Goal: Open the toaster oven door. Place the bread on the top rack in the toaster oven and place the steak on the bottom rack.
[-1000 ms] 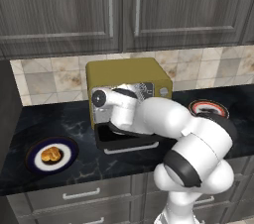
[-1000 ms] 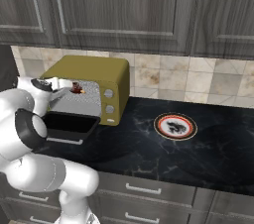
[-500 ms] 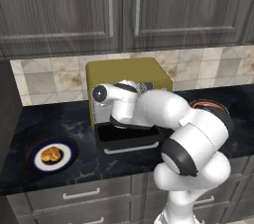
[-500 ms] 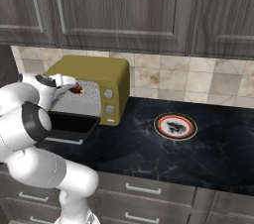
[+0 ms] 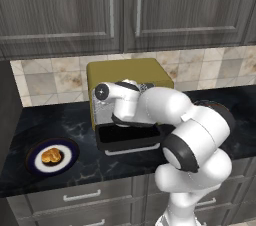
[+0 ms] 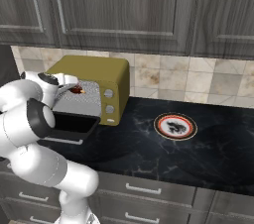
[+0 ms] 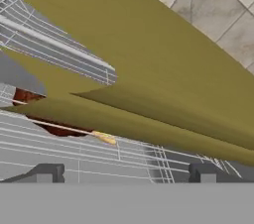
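Observation:
The olive-yellow toaster oven [image 5: 130, 72] [image 6: 99, 69] stands on the counter. The toaster oven door [image 5: 127, 137] [image 6: 72, 124] is folded down flat in front of it. My gripper [image 7: 124, 174] [image 6: 74, 88] is at the oven mouth, open and holding nothing. Grey rack wires [image 7: 99, 153] run just past the fingertips, and more wires [image 7: 59, 44] show higher in the hand view; I cannot tell which is the top rack. A dark red-brown patch [image 7: 49, 121] among the wires is the steak. The bread [image 5: 50, 156] sits on a blue-rimmed plate [image 5: 70, 145] at the left. The red-rimmed plate [image 6: 192, 125] at the right is empty.
Dark wall cabinets [image 5: 125, 10] hang above the oven and a tiled backsplash [image 6: 198, 82] runs behind it. The black marble counter [image 6: 149, 153] stretches between the oven and the red-rimmed plate. Drawers [image 5: 80, 197] front the counter below.
The arm has bent a little and the hand has edged slightly further toward the oven cavity. The gripper has stayed open; the plates, bread and steak have not moved.

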{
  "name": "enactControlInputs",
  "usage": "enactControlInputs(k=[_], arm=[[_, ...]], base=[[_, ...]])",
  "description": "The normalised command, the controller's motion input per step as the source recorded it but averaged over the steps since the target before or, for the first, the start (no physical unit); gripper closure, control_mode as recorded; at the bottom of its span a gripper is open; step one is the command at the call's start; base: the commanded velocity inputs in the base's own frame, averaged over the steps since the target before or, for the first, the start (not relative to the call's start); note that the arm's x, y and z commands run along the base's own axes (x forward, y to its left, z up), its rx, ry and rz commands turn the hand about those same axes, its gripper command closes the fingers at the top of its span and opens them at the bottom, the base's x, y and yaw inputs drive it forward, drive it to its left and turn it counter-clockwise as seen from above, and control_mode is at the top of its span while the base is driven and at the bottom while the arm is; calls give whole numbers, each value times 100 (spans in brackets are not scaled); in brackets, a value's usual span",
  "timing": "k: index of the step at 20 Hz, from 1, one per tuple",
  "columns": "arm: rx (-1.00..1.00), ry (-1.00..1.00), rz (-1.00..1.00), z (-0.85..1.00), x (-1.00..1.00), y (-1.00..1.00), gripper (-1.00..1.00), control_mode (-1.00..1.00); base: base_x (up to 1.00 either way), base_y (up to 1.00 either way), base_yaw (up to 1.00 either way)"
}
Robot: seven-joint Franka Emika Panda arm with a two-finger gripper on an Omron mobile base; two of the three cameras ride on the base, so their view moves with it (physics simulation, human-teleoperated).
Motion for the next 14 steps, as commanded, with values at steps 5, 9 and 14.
enactControlInputs(k=[5, 9, 14], arm=[[7, 0, 0, -13, 20, -1, -100, -100], [3, 0, 0, -19, 3, -1, -100, -100], [0, 0, 0, -5, -3, -4, -100, -100]], base=[[0, 0, 0], [0, 0, 0], [0, 0, 0]])
